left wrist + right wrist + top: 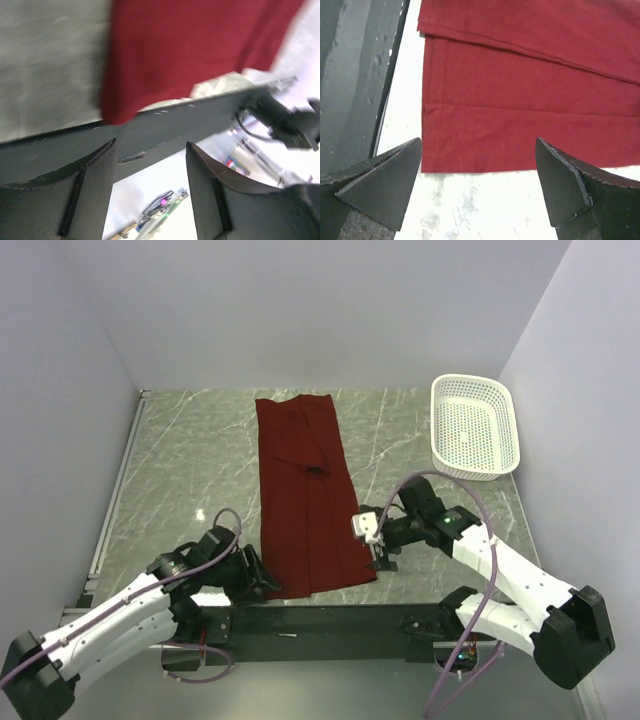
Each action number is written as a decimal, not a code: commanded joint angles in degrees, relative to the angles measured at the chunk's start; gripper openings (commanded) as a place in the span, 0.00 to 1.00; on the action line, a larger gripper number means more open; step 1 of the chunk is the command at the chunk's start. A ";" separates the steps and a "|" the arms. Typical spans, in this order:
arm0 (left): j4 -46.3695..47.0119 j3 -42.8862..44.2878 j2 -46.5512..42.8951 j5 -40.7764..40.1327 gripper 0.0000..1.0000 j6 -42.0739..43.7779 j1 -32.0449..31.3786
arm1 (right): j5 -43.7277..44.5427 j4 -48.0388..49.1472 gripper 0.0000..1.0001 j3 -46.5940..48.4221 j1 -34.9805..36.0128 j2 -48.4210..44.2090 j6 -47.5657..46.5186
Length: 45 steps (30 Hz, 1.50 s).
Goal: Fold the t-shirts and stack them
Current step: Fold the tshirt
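left gripper (262,580): jaws apart, at near left corner of t-shirt (305,500) | right gripper (383,558): jaws wide apart, beside near right corner | t-shirt: maroon, folded into long strip, mid-surface | surface (190,470): grey-green marble | basket (470,380): white mesh, far right | walls (330,310): pale

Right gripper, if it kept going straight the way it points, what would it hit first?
Most likely the maroon t-shirt: its folded edge lies straight ahead between the open jaws of the right gripper. A strip of bare table sits short of it, so a steep approach could touch that first.
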 commanded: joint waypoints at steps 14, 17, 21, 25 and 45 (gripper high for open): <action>-2.33 5.38 21.87 -15.57 0.53 -14.48 -8.69 | 5.15 2.71 0.99 -2.47 4.83 -2.10 -4.32; -2.86 6.44 21.96 -18.73 0.52 -14.30 -8.69 | 4.00 -3.52 0.98 -3.96 6.14 -2.27 -16.68; -2.43 7.23 21.34 -20.94 0.52 -13.87 -8.60 | 9.88 -3.29 0.97 -6.33 12.11 -0.61 -18.50; -0.59 5.83 22.92 -19.80 0.48 -13.69 -8.69 | 16.30 1.45 0.96 -10.37 17.13 0.54 -17.36; 7.23 2.40 17.82 -14.44 0.01 -11.23 -8.69 | 23.34 7.44 0.43 -10.82 18.63 8.10 -13.76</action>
